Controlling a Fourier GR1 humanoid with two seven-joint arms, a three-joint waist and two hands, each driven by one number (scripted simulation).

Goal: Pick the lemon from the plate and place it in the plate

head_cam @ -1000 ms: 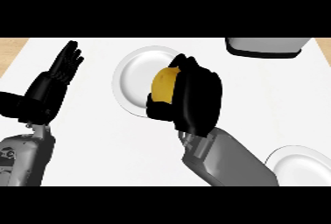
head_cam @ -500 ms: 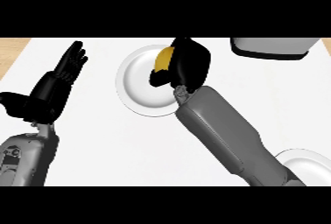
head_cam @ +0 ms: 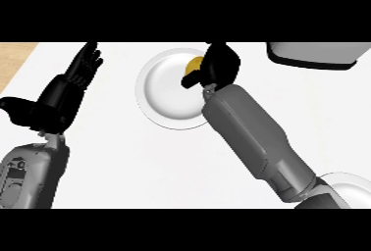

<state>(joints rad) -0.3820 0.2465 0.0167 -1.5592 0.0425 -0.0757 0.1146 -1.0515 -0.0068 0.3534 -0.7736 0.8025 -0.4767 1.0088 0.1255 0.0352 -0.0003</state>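
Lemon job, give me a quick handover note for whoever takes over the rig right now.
Right hand: curled round the lemon, over the far right edge of the upper plate.
Left hand: open, fingers up, resting at the left of the counter, holding nothing.
Second plate: partly visible at the lower right edge, beside the right forearm.
Grey container: top right.
Done: lemon is in the hand's grasp.
Left: I cannot tell whether the lemon touches the plate; it still has to be released on the target plate.
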